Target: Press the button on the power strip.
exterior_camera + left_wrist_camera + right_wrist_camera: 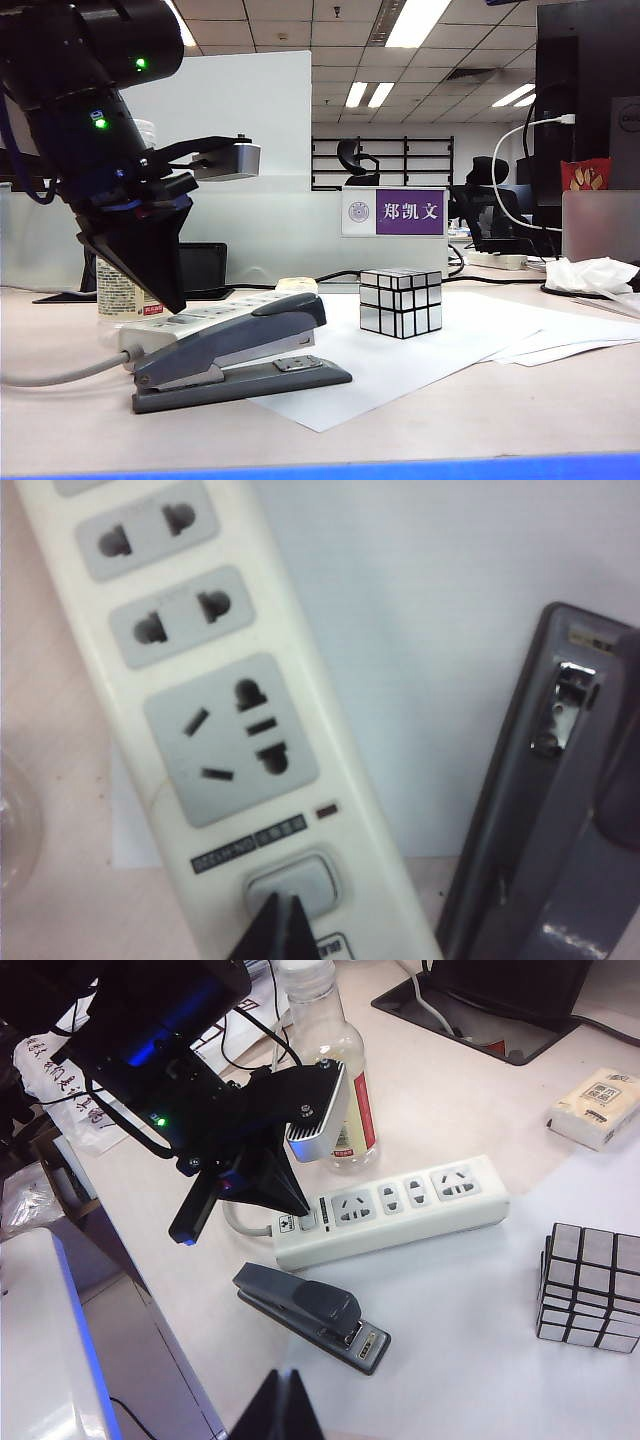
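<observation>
Power strip (215, 312) lies at left-centre of ext. view, on the table (480, 410) behind a dark grey stapler (235, 355), its grey cable (50, 378) running off the left edge. Left gripper (165, 290) comes down from the upper left of ext. view, dark fingers clenched to a single point, tip at the strip's cable end. In left wrist view that gripper (272, 925) sits at bottom centre, fingertips together and just above the button (290, 883), a greyish rocker just below the three-pin socket (232, 740); stapler close beside the strip at the right edge. Right gripper (283, 1400) shows at bottom centre of its own view, fingers also pressed together, grasping nothing, held high and well apart from the strip. Mirror cube (400, 302) stands on white paper (400, 365) at centre of ext. view. Clear bottle (330, 1070) stands just behind the strip in right wrist view.
</observation>
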Tool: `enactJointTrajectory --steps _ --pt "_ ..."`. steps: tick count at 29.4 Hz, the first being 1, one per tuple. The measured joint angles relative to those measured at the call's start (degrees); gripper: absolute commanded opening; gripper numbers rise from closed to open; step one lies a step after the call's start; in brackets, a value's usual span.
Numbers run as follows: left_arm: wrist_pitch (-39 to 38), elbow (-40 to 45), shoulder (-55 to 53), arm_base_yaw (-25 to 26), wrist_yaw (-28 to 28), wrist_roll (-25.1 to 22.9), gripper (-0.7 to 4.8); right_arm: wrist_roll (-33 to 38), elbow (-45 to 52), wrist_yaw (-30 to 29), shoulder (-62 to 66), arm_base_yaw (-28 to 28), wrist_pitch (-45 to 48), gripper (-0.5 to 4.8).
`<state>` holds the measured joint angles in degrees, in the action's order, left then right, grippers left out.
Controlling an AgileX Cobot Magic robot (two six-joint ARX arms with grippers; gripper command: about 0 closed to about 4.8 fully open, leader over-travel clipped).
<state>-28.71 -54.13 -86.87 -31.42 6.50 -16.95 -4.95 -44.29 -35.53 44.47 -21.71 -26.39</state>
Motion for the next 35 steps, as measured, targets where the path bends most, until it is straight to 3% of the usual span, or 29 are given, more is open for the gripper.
enactJointTrajectory --steps 35 --pt "2.3 -1.0 -3.8 0.1 1.7 0.2 -0.05 0.0 0.0 0.0 0.0 0.0 0.9 0.00"
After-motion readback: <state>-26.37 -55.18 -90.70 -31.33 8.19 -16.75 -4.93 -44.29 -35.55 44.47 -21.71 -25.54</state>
